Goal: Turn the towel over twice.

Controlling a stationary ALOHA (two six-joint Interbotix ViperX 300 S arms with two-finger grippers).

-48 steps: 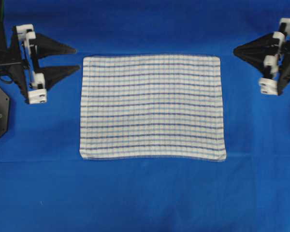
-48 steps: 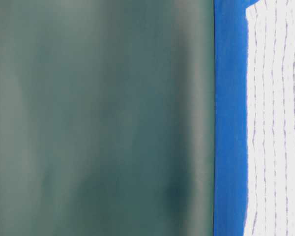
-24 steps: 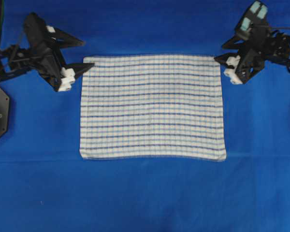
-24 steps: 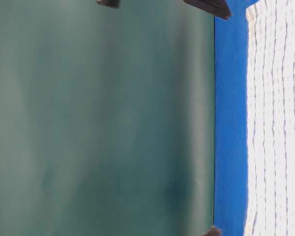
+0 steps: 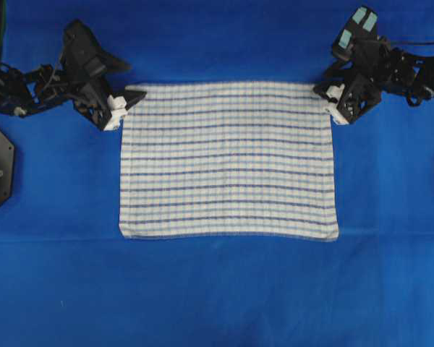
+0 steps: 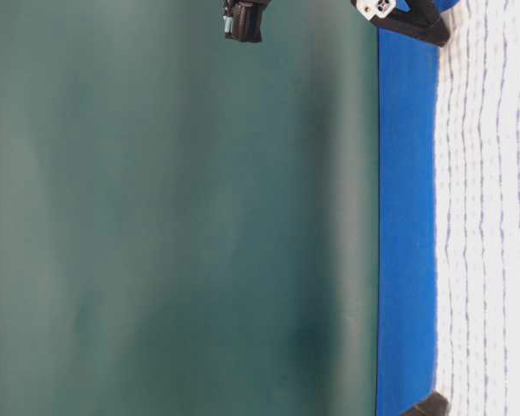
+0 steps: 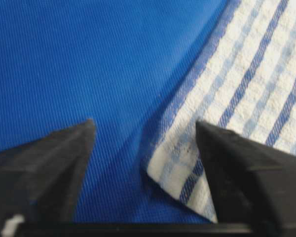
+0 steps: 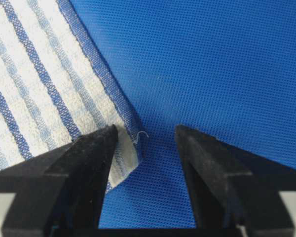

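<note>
**Both grippers set at the towel's far corners**

A plain blue cloth [image 5: 217, 289] is spread over the whole table, and nothing is placed on the towel or across it. Behind the table edge a dull green backdrop [image 6: 173, 217] is seen in the table-level view.

The towel [image 5: 228, 160] is laid flat at the middle of the blue cloth, its long axis running from the left arm's side to the right arm's side, with the dark and light blue stripes running along that axis. No label, brand or writing can be made out on it.

The left gripper [image 7: 145, 143] is held at the towel's far left corner, jaws apart, the corner lying between them, ungripped. The right gripper [image 8: 145, 138] is held at the far right corner, jaws likewise apart, one finger [image 8: 96, 158] over the hem, nothing clamped.
</note>
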